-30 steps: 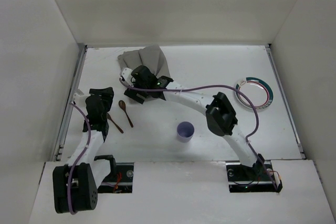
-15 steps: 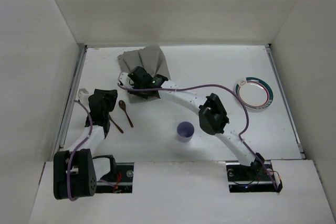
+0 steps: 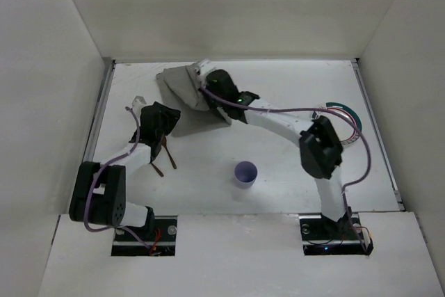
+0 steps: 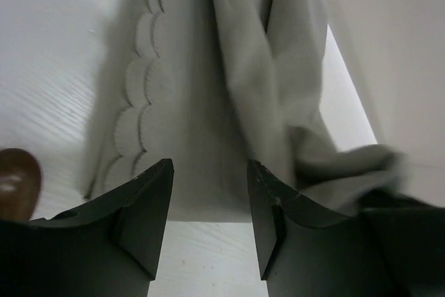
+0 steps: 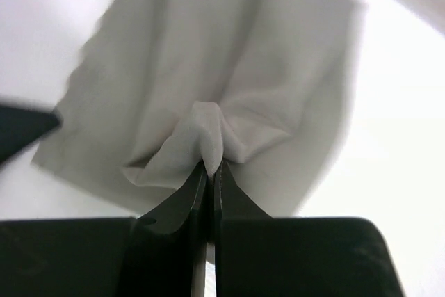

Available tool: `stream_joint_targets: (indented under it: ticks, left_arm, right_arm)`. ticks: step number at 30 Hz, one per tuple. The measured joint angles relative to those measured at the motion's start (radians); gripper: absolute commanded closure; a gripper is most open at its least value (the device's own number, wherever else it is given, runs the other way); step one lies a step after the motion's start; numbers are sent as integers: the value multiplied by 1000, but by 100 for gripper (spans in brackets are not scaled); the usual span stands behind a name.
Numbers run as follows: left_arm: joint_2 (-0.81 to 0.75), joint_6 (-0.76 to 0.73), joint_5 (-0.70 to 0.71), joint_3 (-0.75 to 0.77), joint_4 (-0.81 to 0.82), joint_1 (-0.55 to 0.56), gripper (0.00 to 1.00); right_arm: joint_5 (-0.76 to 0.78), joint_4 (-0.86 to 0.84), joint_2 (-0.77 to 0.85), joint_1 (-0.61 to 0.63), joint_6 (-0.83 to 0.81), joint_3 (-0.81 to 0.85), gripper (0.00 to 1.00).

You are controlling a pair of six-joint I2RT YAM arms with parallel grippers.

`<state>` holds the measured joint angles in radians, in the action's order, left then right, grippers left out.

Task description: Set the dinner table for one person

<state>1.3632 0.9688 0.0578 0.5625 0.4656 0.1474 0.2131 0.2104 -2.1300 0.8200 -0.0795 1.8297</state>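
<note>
While the right claw [image 5: 208, 166] is clenched on a raised fold of the grey placemat [image 3: 188, 92], the left claw [image 4: 208, 186] hangs released at the cloth's edge. Both are beyond and left of the purple cup [image 3: 245, 173]. The cup stands on the white surface [image 3: 292, 81], whose long axis runs left to right under everything.

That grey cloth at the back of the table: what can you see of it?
The soft grey fabric placemat looks matte and woven, with a scalloped line along one edge. It lies rumpled and partly folded over itself toward the far left of the flat white tabletop. The right gripper is shut on a raised fold, pinching up a small peak. The left gripper stands open at its near edge; whether it touches is unclear.
</note>
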Motion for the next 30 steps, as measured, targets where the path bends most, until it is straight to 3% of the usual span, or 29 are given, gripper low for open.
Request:
stream_joint_targets:
  ticks: [3,8,12,16,20,25,28,30]
  left_arm:
    - [66,-5,19,43,-13,48,58]
    - [155,-23,61,99,-61,96,59]
    - [185,-45,91,124,-100,108,59]
    - [199,-68,110,145,-131,111,57]
    - [199,-99,129,159,-166,120,57]
    - [210,-142,157,222,-218,140,57]
    - [235,-151,163,254,-223,153,58]
    - [249,-153,165,257,-224,159,59]
  right_arm:
    - [85,-216,232,-93,219,-274,100]
    - [198,-482,555,-327,732,-703,99]
    - [244,-537,558,-404,1026,-862,89]
    - [244,-515,503,-388,1190,-948,66]
    - [265,-502,515,-387,1203,-981,38]
    - [376,-453,626,-386,1032,-1001,22]
    - [439,-442,697,-385,853,-969,30]
    - [433,-439,691,-375,708,-894,46]
